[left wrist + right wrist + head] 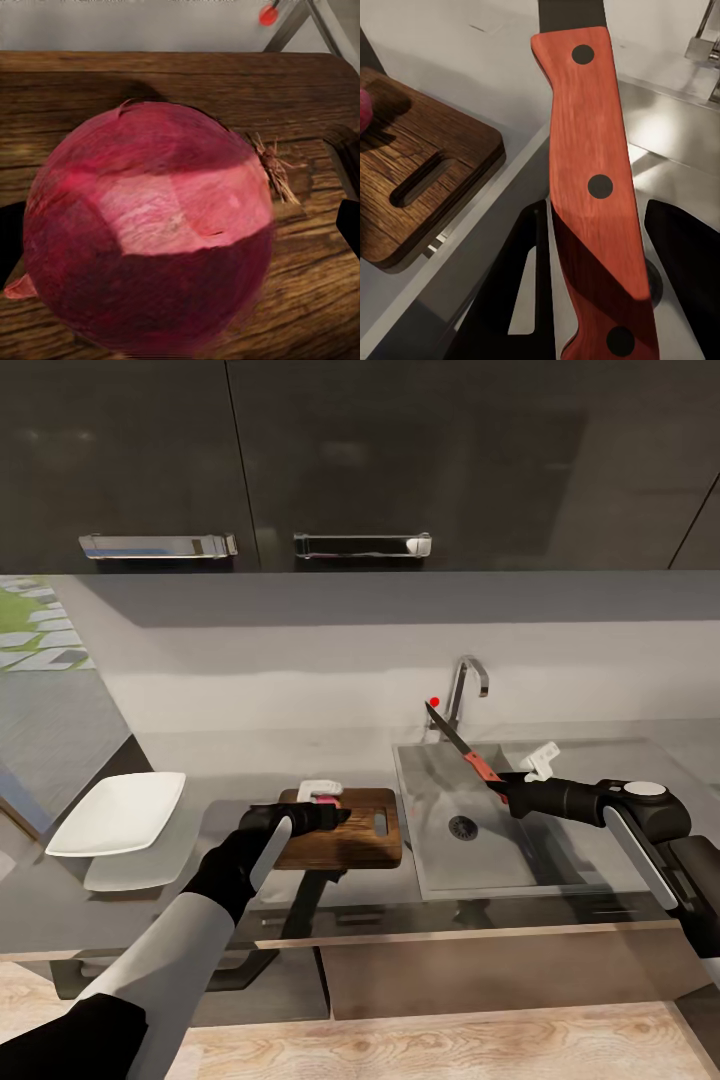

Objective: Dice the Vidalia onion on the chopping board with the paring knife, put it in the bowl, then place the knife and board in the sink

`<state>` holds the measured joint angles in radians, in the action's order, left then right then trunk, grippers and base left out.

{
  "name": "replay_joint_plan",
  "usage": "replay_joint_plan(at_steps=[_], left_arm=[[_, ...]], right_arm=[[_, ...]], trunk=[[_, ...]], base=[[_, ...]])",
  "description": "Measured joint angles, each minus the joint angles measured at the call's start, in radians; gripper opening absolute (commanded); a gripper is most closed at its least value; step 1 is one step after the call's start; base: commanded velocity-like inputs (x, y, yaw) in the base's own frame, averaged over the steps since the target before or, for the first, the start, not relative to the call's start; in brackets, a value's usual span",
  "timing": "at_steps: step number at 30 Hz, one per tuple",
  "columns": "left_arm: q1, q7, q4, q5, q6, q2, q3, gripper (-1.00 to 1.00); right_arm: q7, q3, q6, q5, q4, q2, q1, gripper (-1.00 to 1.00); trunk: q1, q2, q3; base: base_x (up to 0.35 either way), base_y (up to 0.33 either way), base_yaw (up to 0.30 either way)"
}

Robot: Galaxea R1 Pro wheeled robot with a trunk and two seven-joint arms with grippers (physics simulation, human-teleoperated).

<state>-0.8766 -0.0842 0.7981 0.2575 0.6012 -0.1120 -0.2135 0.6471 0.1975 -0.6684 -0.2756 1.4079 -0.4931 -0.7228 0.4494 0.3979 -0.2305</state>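
The left wrist view alone shows the onion's (150,225) dry root tuft and peeling skin; it sits on the chopping board (180,82), black fingers (9,232) close at either side. Whether the left claw (330,815) actually pinches it cannot be told. The right wrist view shows three rivets in the paring knife's (592,195) red-brown handle, which the right claw (600,300) is clamped around. One onion, one board, one knife, one white bowl (118,815), one sink (440,860). In the head view the left arm reaches toward 1–2 o'clock over the board on the desk (180,880); the right arm lies across the sink toward 9 o'clock, blade pointing to 11 o'clock. The bowl rests at the board's 9 o'clock.
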Motion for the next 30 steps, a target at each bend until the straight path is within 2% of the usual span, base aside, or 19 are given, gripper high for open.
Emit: replay_joint_plan(at_steps=[11,14,18,25,30], left_arm=[[0.0,0.0,0.003,0.0,-0.003,0.0,0.0,1.0],[0.0,0.0,0.02,-0.002,-0.03,0.0,0.0,1.0],[0.0,-0.001,0.068,-0.002,-0.062,0.002,-0.001,1.0],[0.001,0.003,0.198,-0.002,-0.062,0.025,-0.002,1.0],[0.002,0.004,0.235,-0.002,-0.059,0.037,-0.002,1.0]], right_arm=[[0.0,0.001,0.0,0.0,0.0,0.0,0.0,-1.0],[0.0,0.001,0.0,0.0,0.0,0.0,0.0,-1.0],[0.0,0.001,0.0,0.0,0.0,0.0,0.0,-1.0],[0.0,0.001,0.0,0.001,0.0,0.0,0.0,-1.0],[0.0,0.002,0.0,0.001,0.0,0.001,0.0,-1.0]], trunk=[[0.0,0.0,0.0],[0.0,0.0,0.0],[0.0,0.0,0.0],[0.0,0.0,0.0],[0.0,0.0,0.0]], base=[[0.0,0.0,0.0],[0.0,0.0,0.0],[0.0,0.0,0.0],[0.0,0.0,0.0],[0.0,0.0,0.0]])
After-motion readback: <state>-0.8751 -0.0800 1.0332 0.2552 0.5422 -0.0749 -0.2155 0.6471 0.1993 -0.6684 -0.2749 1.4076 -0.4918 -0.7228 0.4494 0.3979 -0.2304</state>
